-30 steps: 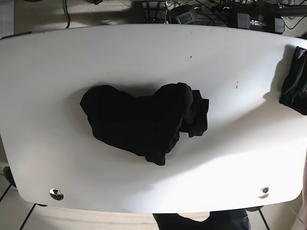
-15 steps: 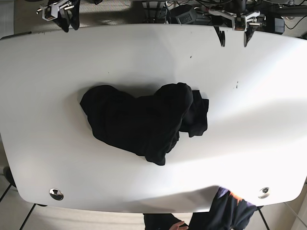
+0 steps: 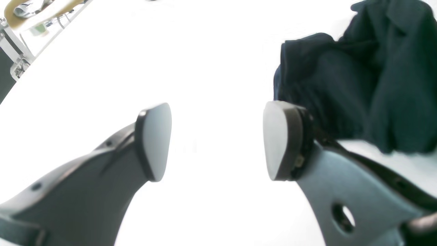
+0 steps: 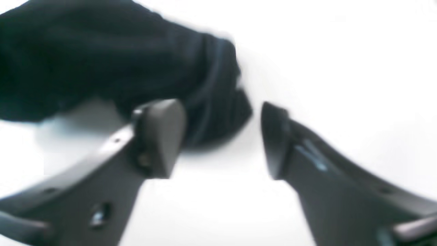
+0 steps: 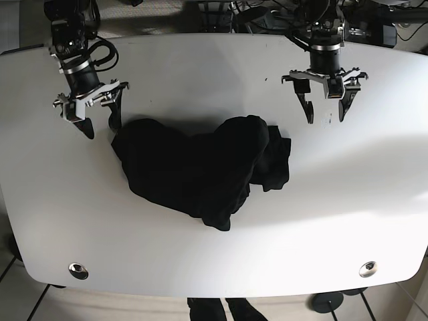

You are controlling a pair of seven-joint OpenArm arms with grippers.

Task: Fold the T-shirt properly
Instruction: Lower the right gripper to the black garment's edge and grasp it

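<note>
The white bench (image 5: 214, 267) carries the black T-shirt (image 5: 200, 167), crumpled at its middle. Left fingers (image 5: 326, 110) hang spread wide, empty, near the shirt's edge (not touching). Right fingers (image 5: 100, 118), equally spread and empty, hover just beside its opposite edge.

Right wrist view blurred: T-shirt (image 4: 112, 65) folds unreadable, cut off at 9–12 o'clock. Left wrist: shirt cropped 1–3 o'clock.
</note>
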